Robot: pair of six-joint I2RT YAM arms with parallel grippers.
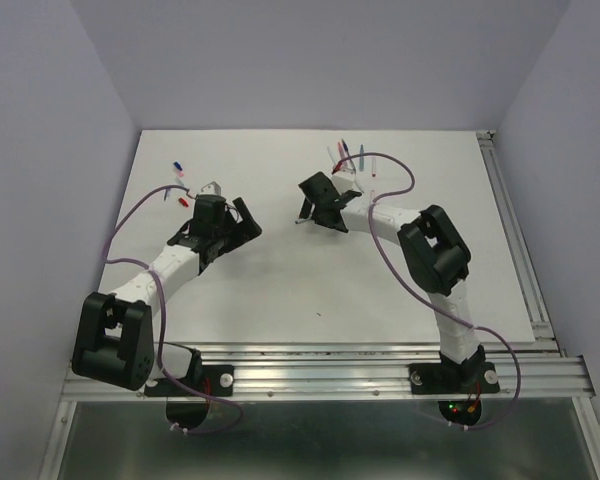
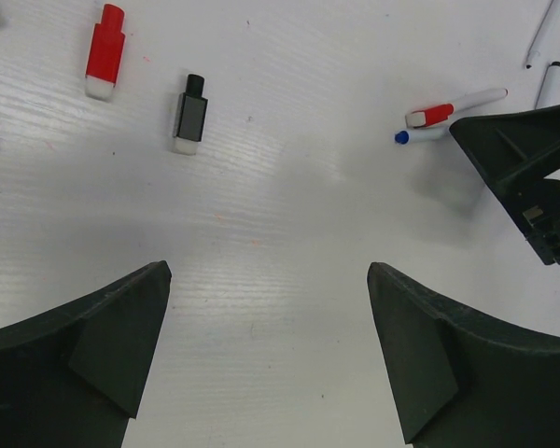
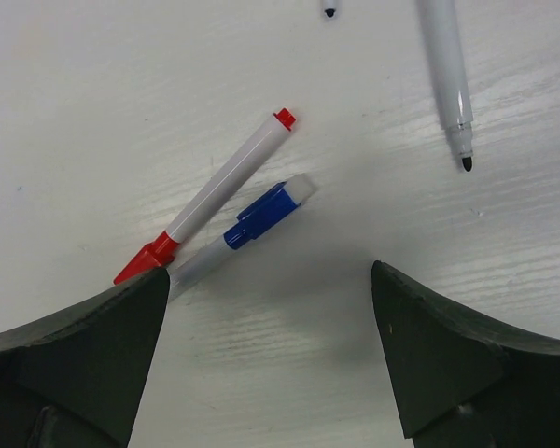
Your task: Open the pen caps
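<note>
Uncapping seems part done: left tool [image 2: 269, 269] and right tool [image 3: 271, 271] gape empty, so the blue cap [image 3: 261, 213] by the right tool needs gripping next.

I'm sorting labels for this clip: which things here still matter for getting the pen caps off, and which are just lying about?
For the job:
- red cap, still on its pen
- blue cap, still on its pen

Lying about:
- loose red cap, already off
- loose black cap, already off
- bare pen, black tip showing, no cap on
</note>
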